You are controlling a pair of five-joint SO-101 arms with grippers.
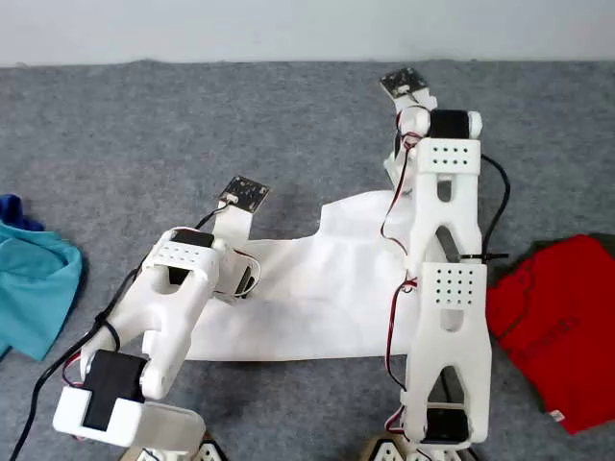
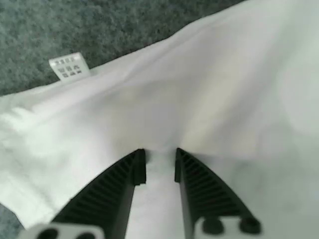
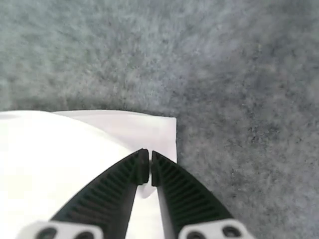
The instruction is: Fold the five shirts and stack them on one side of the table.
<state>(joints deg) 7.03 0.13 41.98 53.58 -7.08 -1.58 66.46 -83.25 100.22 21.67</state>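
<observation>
A white shirt point(image 1: 317, 298) lies spread in the middle of the grey table, partly under both arms. My left gripper point(image 2: 159, 167) is at the shirt's left part point(image 1: 245, 280), its fingers part open and resting on the white cloth point(image 2: 199, 89). A small white label point(image 2: 69, 65) sticks out at the shirt's edge nearby. My right gripper point(image 3: 150, 169) is at the shirt's far right corner point(image 1: 396, 168), shut on the corner of the white cloth point(image 3: 75, 149), with bare grey table beyond it.
A teal shirt point(image 1: 34, 279) lies crumpled at the left edge with a dark blue piece point(image 1: 14, 209) behind it. A red shirt point(image 1: 557, 317) lies at the right edge. The far part of the grey table point(image 1: 240, 115) is bare.
</observation>
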